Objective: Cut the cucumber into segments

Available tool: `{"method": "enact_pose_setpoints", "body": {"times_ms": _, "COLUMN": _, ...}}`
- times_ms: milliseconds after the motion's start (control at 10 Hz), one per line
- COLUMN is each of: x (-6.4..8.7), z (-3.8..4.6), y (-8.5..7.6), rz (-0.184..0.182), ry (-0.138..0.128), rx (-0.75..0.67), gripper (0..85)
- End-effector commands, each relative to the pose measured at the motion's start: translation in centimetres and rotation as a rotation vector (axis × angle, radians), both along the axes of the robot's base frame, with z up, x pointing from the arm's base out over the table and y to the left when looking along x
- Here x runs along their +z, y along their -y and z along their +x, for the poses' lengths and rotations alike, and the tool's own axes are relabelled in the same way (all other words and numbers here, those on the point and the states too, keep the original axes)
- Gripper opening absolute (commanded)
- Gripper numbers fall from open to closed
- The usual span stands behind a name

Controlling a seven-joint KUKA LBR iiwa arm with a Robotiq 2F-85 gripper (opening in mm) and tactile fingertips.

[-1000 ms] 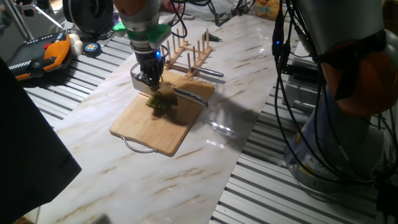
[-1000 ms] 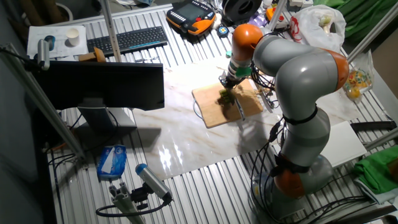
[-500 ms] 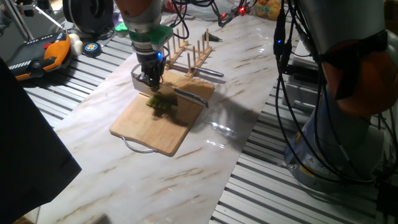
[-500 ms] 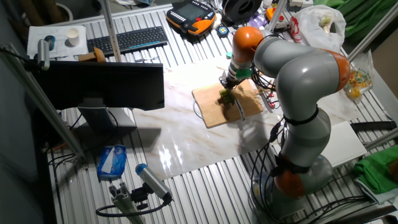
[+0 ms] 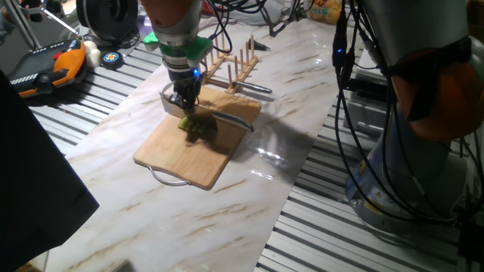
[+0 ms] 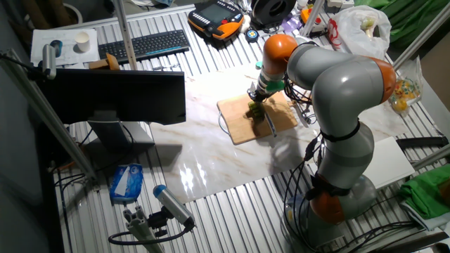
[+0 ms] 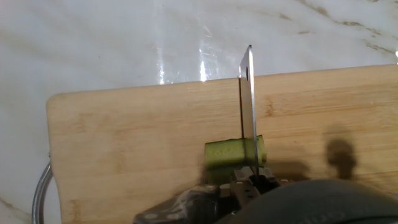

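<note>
Marble bench [image 5: 227,196] carries the wooden cutting board [image 5: 198,143]; the cucumber [image 7: 233,152] sits mid-board. Claw [image 5: 186,103] clenched on a knife [image 7: 247,106], blade down into the cucumber. Cut looks partway through; separated segments can't be made out, so how much slicing is already done is unclear.

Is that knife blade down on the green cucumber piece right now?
Yes, in the hand view the knife blade runs across the cucumber on the cutting board.

pale tan wooden cutting board [image 7: 143,137], fine straight grain | white marble-pattern tabletop [image 5: 249,189], thin brownish veins | light green cucumber piece [image 7: 231,153], paler flesh | bright silver steel knife blade [image 7: 248,99] | grey robot arm [image 6: 337,77], orange joint caps, green band near wrist
</note>
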State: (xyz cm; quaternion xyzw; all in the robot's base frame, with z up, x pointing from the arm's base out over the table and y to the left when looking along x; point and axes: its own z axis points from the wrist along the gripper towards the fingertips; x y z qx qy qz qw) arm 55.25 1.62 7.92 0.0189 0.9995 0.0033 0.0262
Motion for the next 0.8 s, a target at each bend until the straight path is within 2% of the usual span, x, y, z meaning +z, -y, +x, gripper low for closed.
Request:
{"method": "enact_pose_setpoints", "body": {"times_ms": 0, "x": -0.09, "z": -0.14, "y": 0.00, "rz": 0.002, "ry": -0.005, "rx": 0.000, "gripper": 0.7}}
{"method": "enact_pose_setpoints", "body": {"times_ms": 400, "x": 0.15, "z": -0.06, "y": 0.04, "rz": 0.005, "ry": -0.012, "rx": -0.002, "gripper": 0.7}}
{"method": "enact_pose_setpoints", "body": {"times_ms": 700, "x": 0.89, "z": 0.26, "y": 0.35, "rz": 0.007, "ry": -0.014, "rx": -0.002, "gripper": 0.7}}
